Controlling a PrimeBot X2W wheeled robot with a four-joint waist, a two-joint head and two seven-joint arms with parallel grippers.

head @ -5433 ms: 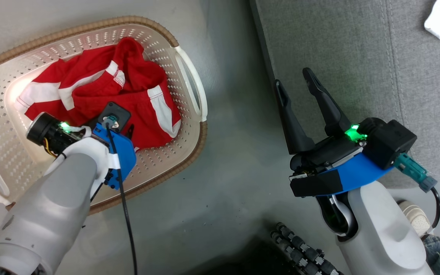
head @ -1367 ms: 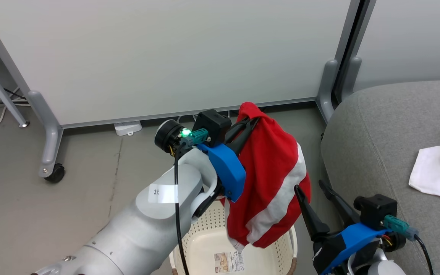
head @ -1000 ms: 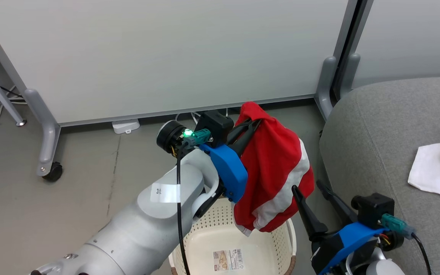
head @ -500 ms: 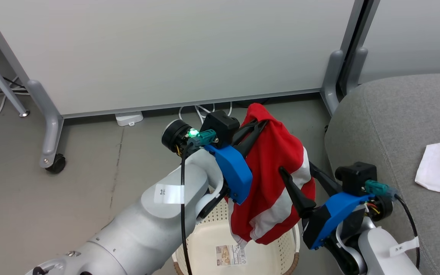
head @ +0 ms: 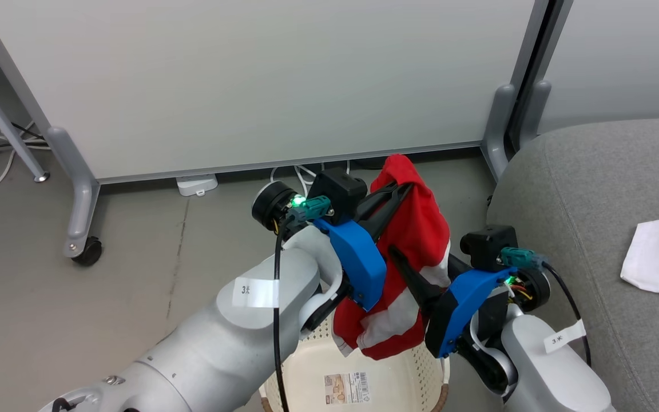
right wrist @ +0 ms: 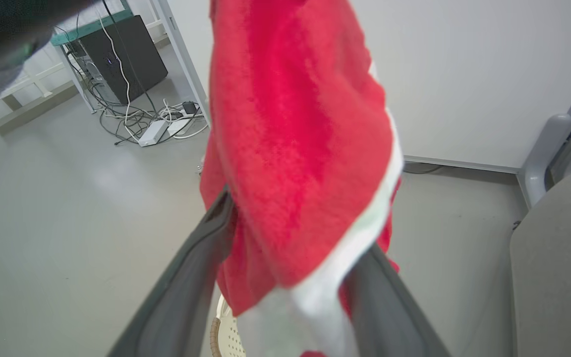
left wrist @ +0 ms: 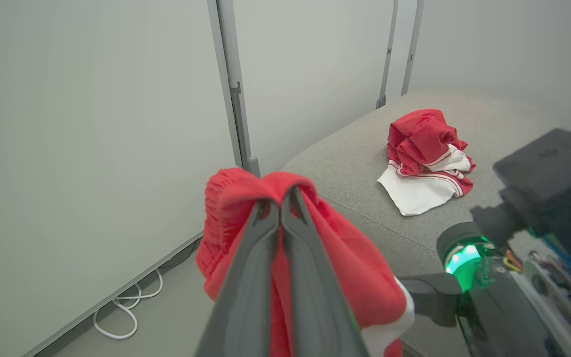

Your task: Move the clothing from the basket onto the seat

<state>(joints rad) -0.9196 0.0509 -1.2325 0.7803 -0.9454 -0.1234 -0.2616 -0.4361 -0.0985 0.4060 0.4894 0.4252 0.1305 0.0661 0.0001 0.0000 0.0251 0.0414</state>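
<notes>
Red garment (right wrist: 295,148) with a white stripe hanging between the two dark fingers of my right gripper (right wrist: 298,225), spread wide either side of it, basket (right wrist: 214,338) rim below, grey floor (right wrist: 67,238), seat (right wrist: 558,277) edge at right, cables (right wrist: 137,119) upper left

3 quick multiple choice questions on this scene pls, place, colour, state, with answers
1. Where is the red garment relative to the basket?
A lying in it
B hanging above it
C under it

2. What colour is the garment's stripe?
A white
B blue
C yellow

3. How do the jaws of the left gripper stand?
A wide open
B shut on the garment
C shut on a handle

Answers:
1 B, it dangles from the left gripper over the basket.
2 A, a white band crosses the red fabric.
3 B, the left wrist view shows them pinched on a red fold.
</notes>
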